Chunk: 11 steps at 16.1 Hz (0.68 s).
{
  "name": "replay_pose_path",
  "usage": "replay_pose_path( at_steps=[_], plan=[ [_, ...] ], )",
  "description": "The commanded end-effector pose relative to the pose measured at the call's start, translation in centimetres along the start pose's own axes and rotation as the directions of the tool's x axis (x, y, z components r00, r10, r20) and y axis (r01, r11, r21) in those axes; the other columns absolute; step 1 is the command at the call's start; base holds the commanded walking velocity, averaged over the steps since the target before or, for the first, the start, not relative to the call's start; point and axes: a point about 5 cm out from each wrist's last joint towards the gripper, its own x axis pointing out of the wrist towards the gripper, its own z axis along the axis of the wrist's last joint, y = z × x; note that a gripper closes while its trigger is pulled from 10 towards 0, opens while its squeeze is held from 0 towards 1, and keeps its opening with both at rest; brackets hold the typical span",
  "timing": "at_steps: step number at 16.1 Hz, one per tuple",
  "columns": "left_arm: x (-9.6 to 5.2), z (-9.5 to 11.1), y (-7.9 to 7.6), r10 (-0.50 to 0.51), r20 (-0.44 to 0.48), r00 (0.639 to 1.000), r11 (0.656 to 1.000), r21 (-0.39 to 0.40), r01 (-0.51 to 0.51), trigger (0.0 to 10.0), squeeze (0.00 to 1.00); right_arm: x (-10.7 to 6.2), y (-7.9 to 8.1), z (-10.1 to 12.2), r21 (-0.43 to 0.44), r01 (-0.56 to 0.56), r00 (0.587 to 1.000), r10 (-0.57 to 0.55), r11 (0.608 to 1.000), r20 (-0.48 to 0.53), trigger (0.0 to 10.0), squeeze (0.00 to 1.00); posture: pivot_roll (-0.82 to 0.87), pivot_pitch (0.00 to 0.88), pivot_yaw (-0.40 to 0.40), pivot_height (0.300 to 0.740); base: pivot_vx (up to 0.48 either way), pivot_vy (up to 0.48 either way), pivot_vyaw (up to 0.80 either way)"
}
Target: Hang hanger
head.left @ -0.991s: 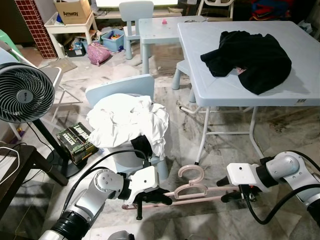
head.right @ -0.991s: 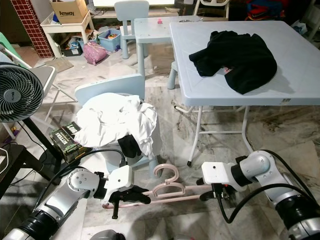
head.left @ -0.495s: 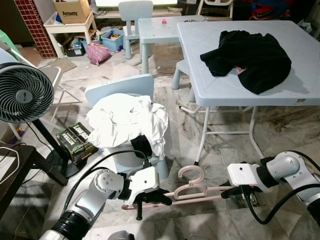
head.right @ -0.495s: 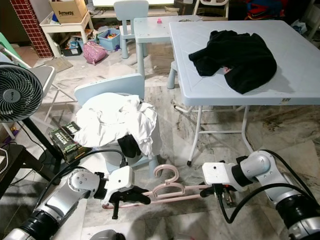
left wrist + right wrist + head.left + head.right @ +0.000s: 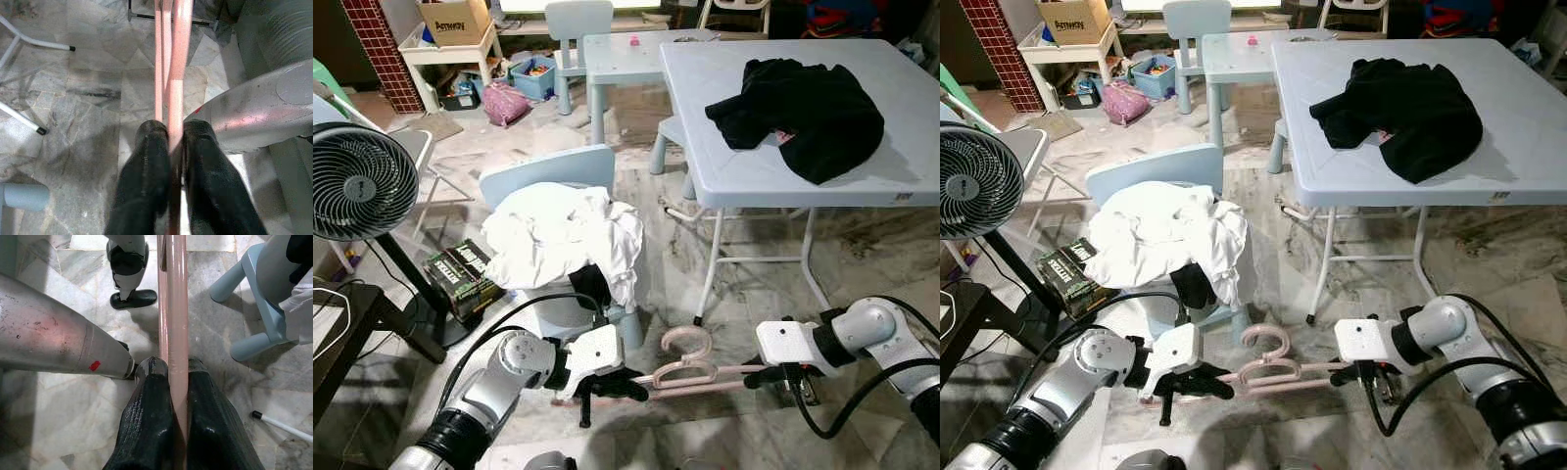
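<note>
Both your left gripper [image 5: 625, 385] and right gripper [image 5: 766, 374] are closed on the hanger [image 5: 690, 370]; pulling unevenly could twist it free.

A lived-in home is shown: a marble floor [image 5: 862, 255], a folding table [image 5: 773, 176] with black clothing [image 5: 803, 103], a child's chair [image 5: 578, 24], a fan [image 5: 357, 181] and toy bins [image 5: 530, 76].

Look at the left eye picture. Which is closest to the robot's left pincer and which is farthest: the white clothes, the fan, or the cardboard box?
From the left pincer, shut on the pink hangers:
1. White clothes, heaped on the small chair just beyond it.
2. Fan, farther off on the robot's left.
3. Cardboard box, farthest, on the shelf at the back of the room.
</note>
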Motion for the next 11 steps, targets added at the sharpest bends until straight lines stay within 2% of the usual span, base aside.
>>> replay_pose_path(
  at_steps=[1, 3, 5, 6, 10, 11],
  plan=[
    [-0.4, -0.1, 0.6, 0.037, -0.013, 0.999, 0.999, 0.015, -0.037, 10.0, 1.00, -0.3, -0.7, 0.1, -0.025, 0.043, 0.999, -0.043, 0.999, -0.020, 0.0, 0.00, -0.11, 0.003, 0.024, 0.740, 0.000, 0.000, 0.00],
    [-0.5, 0.0, 0.9, 0.070, -0.008, 0.998, 0.997, 0.042, -0.070, 10.0, 1.00, -0.2, -1.0, -0.1, -0.033, 0.084, 0.995, -0.086, 0.996, -0.044, 0.0, 0.00, -0.11, 0.002, 0.024, 0.740, 0.000, 0.000, 0.00],
    [-0.9, 0.5, 1.4, 0.112, 0.024, 0.993, 0.992, 0.049, -0.113, 10.0, 1.00, -0.3, -1.7, -0.1, -0.026, 0.179, 0.984, -0.179, 0.984, -0.010, 0.0, 0.00, -0.10, 0.013, 0.014, 0.740, 0.000, 0.000, 0.00],
    [-1.1, 0.7, 1.7, 0.134, 0.022, 0.991, 0.987, 0.082, -0.135, 10.0, 1.00, -0.4, -1.8, -0.3, -0.002, 0.216, 0.976, -0.216, 0.976, -0.015, 0.0, 0.00, -0.10, 0.014, 0.014, 0.740, 0.000, 0.000, 0.00],
    [-1.9, 1.7, 2.2, 0.202, 0.072, 0.977, 0.968, 0.139, -0.211, 10.0, 1.00, 0.1, -1.3, -1.6, 0.018, 0.292, 0.955, -0.290, 0.956, -0.064, 0.0, 0.00, -0.09, 0.008, 0.014, 0.740, 0.000, 0.000, 0.00],
    [-2.2, 1.8, 2.3, 0.229, 0.073, 0.971, 0.959, 0.153, -0.238, 10.0, 1.00, 0.2, -1.3, -1.9, 0.034, 0.337, 0.940, -0.334, 0.941, -0.072, 0.0, 0.00, -0.09, 0.011, 0.006, 0.740, 0.000, 0.000, 0.00]
  ],
)
